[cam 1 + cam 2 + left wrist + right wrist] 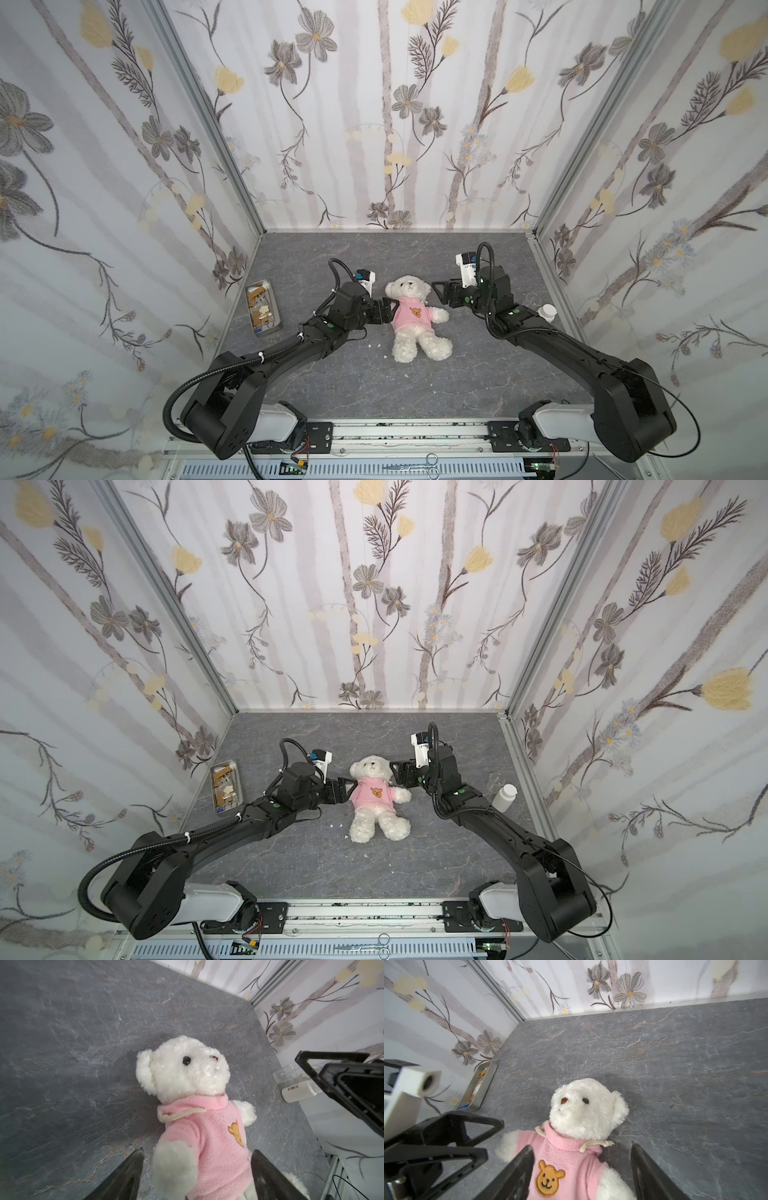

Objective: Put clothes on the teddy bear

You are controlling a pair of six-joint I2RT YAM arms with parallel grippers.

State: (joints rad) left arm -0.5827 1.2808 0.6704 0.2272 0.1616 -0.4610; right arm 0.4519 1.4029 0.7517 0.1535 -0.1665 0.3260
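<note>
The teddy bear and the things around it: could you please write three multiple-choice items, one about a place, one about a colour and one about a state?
1. In both top views, where is the metal tray relative to the teddy bear?
A. To its left, apart from it.
B. To its right, touching it.
C. Under its legs.

2. What colour is the hoodie?
A. Blue.
B. Pink.
C. Green.

3. How does the teddy bear lie?
A. Face down.
B. Sitting upright.
C. On its back, face up.

Answers:
1 A: the tray shows well to the left of the bear.
2 B: the fleece is plainly pink.
3 C: its eyes and nose show from above.
</note>
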